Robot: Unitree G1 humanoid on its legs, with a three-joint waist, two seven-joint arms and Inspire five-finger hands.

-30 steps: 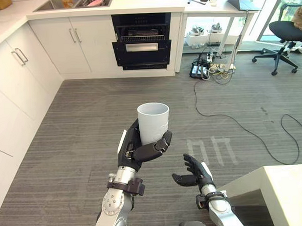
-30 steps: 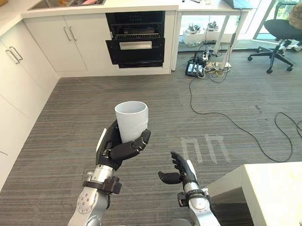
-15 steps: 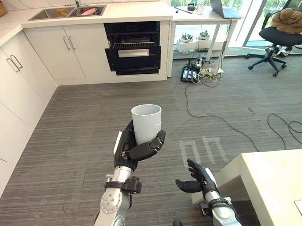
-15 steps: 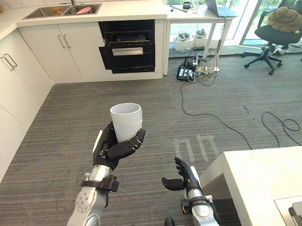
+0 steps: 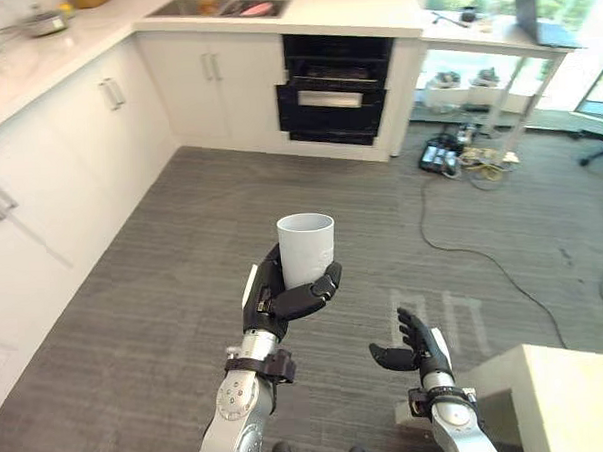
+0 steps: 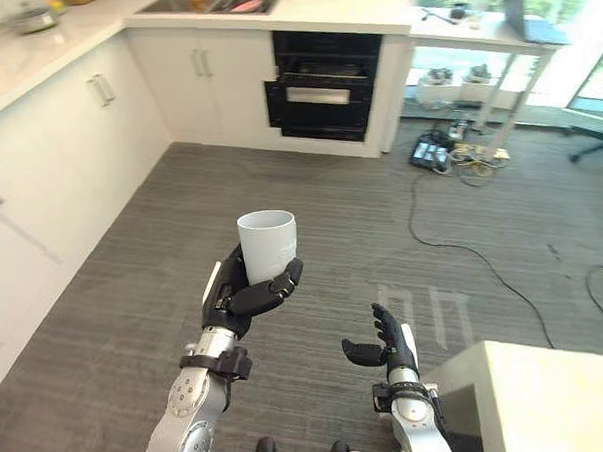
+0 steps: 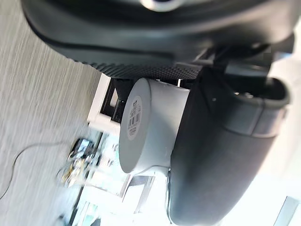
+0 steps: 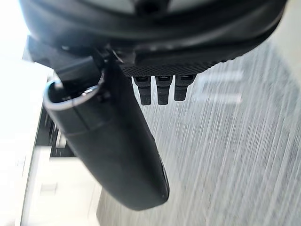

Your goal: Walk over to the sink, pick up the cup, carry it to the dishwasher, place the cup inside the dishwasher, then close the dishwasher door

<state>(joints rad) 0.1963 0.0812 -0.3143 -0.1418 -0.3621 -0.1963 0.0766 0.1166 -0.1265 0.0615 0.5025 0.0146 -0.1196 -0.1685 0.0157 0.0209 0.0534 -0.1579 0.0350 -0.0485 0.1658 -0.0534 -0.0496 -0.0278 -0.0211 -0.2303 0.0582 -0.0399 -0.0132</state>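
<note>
Fingers of the right hand (image 5: 415,349), nearest, hang loosely spread and hold nothing. The left hand (image 5: 280,297) is wrapped round the lower half of the cup (image 5: 305,248), which is upright, mouth up, with no contents visible. The cup is judged light, rigid, smooth-walled and liable to slip; a mid-body wrap suits it. Far across the floor, the dishwasher (image 5: 334,94) has its door partly open, with a rack showing. The sink (image 5: 217,6), far left, holds a pinkish item.
</note>
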